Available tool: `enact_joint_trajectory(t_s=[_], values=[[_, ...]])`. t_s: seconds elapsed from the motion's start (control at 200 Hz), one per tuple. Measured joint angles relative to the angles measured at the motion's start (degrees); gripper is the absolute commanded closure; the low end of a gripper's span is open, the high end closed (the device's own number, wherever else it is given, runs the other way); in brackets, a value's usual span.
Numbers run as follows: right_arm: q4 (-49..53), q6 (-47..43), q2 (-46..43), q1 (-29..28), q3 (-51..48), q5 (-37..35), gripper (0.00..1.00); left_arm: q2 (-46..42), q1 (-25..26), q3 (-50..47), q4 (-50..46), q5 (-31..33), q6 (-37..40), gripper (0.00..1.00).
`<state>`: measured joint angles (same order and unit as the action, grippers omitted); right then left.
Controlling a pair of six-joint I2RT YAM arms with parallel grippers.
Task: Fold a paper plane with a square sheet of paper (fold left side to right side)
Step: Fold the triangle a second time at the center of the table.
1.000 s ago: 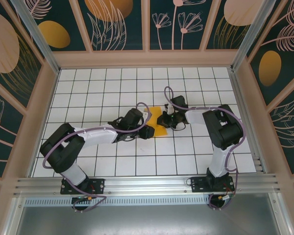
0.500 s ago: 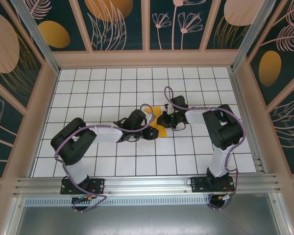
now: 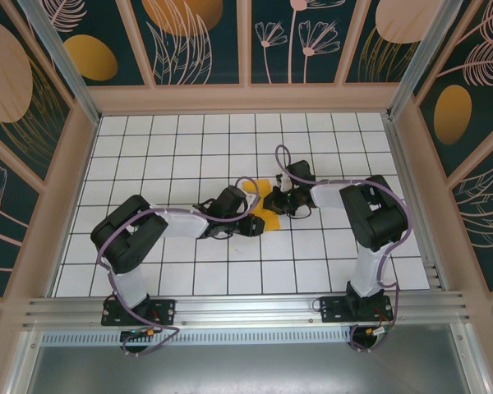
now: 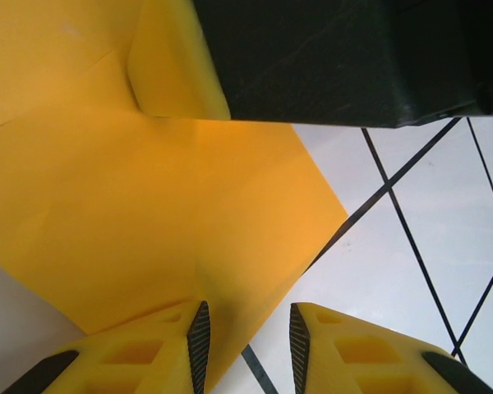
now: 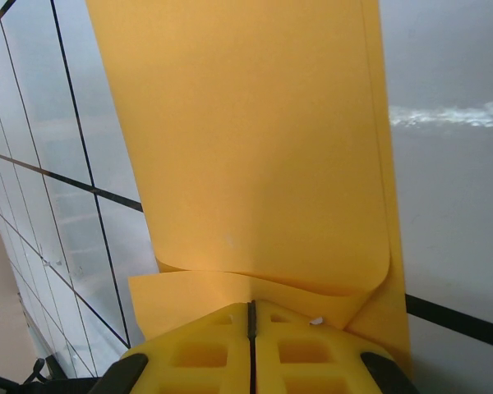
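The square sheet of paper [image 3: 268,220], bright orange, lies creased on the white tiles between my two grippers. My left gripper [image 3: 252,222] sits low at its near left edge. In the left wrist view its jaws [image 4: 248,341] stand open, and the paper's [image 4: 148,205] edge runs between the fingers [image 4: 199,345]. My right gripper [image 3: 278,201] is shut. In the right wrist view its tips [image 5: 251,310] rest against the paper [image 5: 246,148], where a layer curls over. I cannot tell if it pinches it. A finished paper plane is out of view.
The table [image 3: 189,148] is a white grid of tiles walled by wooden panels [image 3: 246,98] at the back and sides. An aluminium rail [image 3: 246,310] runs along the near edge by the arm bases. Bare tiles lie all around the paper.
The left arm has swung its elbow to the right and brought its gripper in lower against the paper's left edge. The right arm and the paper have stayed put.
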<state>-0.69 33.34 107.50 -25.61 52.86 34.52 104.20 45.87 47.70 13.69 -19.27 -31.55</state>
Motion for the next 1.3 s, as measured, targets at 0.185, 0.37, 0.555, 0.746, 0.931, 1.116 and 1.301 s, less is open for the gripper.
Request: enact_joint_trajectory(t_s=[0.185,0.37,0.555,0.746,0.931,1.116,1.301], values=[[0.0,-0.2,-0.4,0.2,-0.2,0.0,0.97,0.3,0.0,0.2,-0.2,0.3,0.2,0.7],[1.1,-1.6,-4.2,2.6,-2.2,-0.2,1.0,0.5,0.0,0.2,-0.3,0.6,0.7,0.76],[0.9,-3.0,-10.8,2.9,-4.0,0.1,1.0,0.5,0.0,-0.3,0.4,1.2,0.9,0.79],[-0.9,-2.2,-12.0,-0.4,-7.8,1.2,1.0,0.5,0.0,-0.7,1.0,1.3,0.9,0.8],[-3.1,-0.4,-11.1,-3.0,-8.4,1.6,1.0,0.5,0.0,-0.8,1.1,1.5,0.9,0.8],[-4.2,0.2,-8.9,-4.0,-8.3,1.5,1.0,0.5,0.0,-0.8,1.1,1.6,0.9,0.81],[-4.3,0.2,-6.7,-4.2,-7.8,1.5,1.0,0.5,0.0,-0.8,1.1,1.6,0.9,0.81]])
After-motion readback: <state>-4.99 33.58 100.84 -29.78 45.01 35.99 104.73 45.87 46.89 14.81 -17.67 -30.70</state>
